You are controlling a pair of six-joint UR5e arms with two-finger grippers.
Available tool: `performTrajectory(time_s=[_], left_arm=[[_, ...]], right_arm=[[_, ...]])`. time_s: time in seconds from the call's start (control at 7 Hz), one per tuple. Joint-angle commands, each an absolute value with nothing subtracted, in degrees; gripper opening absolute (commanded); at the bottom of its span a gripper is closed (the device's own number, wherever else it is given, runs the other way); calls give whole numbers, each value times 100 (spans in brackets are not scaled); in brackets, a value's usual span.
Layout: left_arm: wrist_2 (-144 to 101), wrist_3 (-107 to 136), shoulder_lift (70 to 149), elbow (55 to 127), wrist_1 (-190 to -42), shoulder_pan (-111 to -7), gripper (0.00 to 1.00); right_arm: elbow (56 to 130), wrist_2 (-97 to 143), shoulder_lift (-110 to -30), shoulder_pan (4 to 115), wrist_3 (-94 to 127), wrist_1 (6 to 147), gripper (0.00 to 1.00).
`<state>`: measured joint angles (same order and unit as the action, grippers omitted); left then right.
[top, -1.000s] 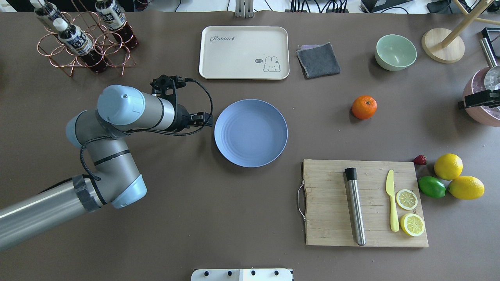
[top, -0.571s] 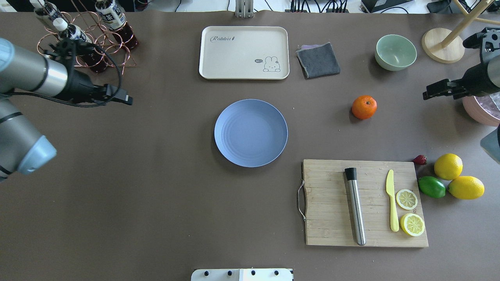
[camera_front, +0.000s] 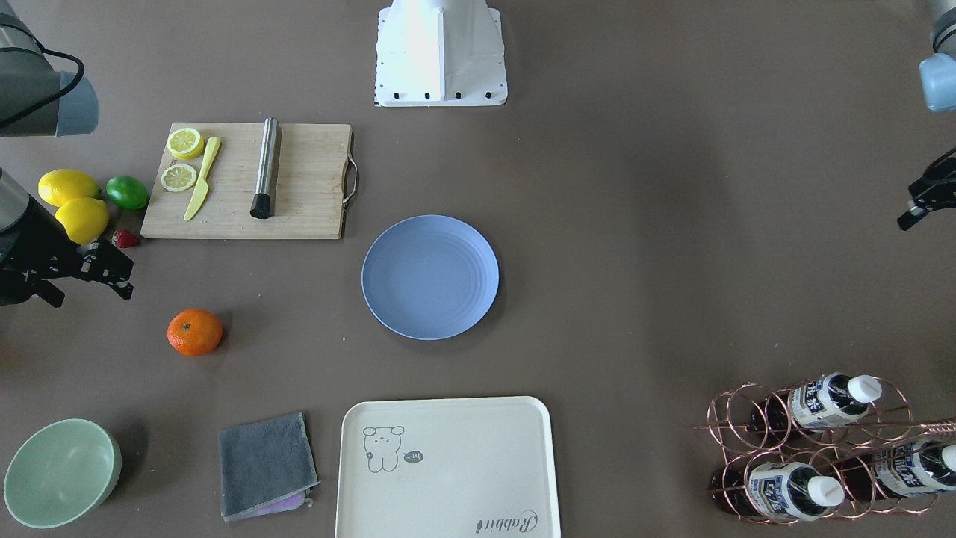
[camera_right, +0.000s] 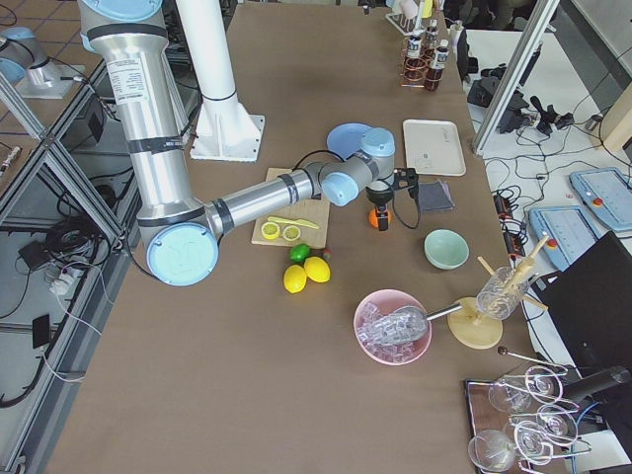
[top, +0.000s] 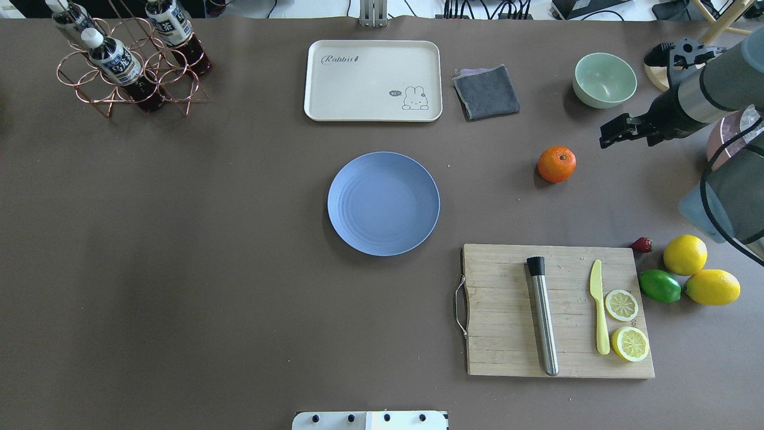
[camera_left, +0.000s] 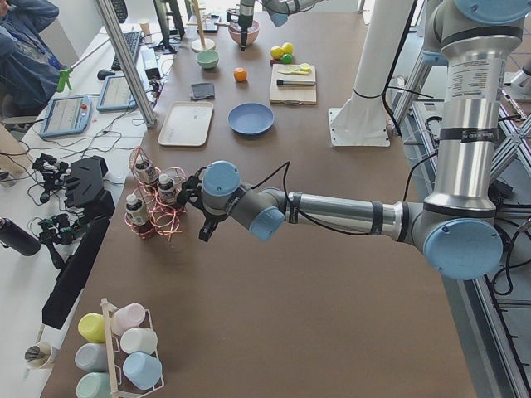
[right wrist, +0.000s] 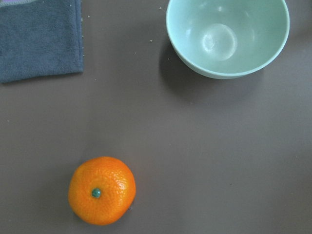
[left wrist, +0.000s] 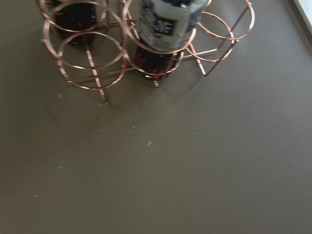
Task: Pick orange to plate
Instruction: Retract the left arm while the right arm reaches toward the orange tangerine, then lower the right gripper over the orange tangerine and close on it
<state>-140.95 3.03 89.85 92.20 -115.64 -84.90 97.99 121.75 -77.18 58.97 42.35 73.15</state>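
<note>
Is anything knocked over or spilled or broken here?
No, nothing looks spilled or broken. The orange sits whole with its stem up, the plate lies flat and bare, and the green bowl stands upright.

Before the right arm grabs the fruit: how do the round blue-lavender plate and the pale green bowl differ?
The blue-lavender plate is shallow, almost flat; the pale green bowl is deep with steep walls. The plate is clearly wider than the bowl. The plate sits mid-table; the bowl sits on the robot's right, nearer the small orange fruit. Both are round, upright and empty.
</note>
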Motion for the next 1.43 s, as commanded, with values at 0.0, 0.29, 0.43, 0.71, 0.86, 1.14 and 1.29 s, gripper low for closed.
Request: performTrajectory(time_s=[0.0, 0.29, 0.43, 0.71, 0.86, 1.14, 1.29], left_arm=[[-13550, -1071, 8658, 9105, -10050, -9253, 99], [-12832, -1160, 8552, 9114, -9950, -9308, 99], [-12849, -1160, 8491, 9149, -9941, -9308, 99], [-12850, -1160, 8481, 9158, -9940, -9308, 99], [-12858, -1160, 8481, 9158, -9940, -9308, 99], [-13155, -1160, 8455, 9141, -9932, -9308, 99], [-13183, -1160, 8455, 9149, -9932, -9308, 99]], right_arm=[[9634, 12059, -7401, 5714, 4236, 7602, 100], [9108, 11850, -6946, 5538, 4254, 7594, 100], [8992, 11813, -6856, 5380, 4498, 7542, 100], [8563, 11734, -6566, 5256, 4544, 7497, 100], [8543, 11690, -6618, 5238, 4518, 7471, 100], [8403, 11663, -6609, 5194, 4544, 7270, 100], [8385, 11663, -6627, 5168, 4544, 7260, 100]])
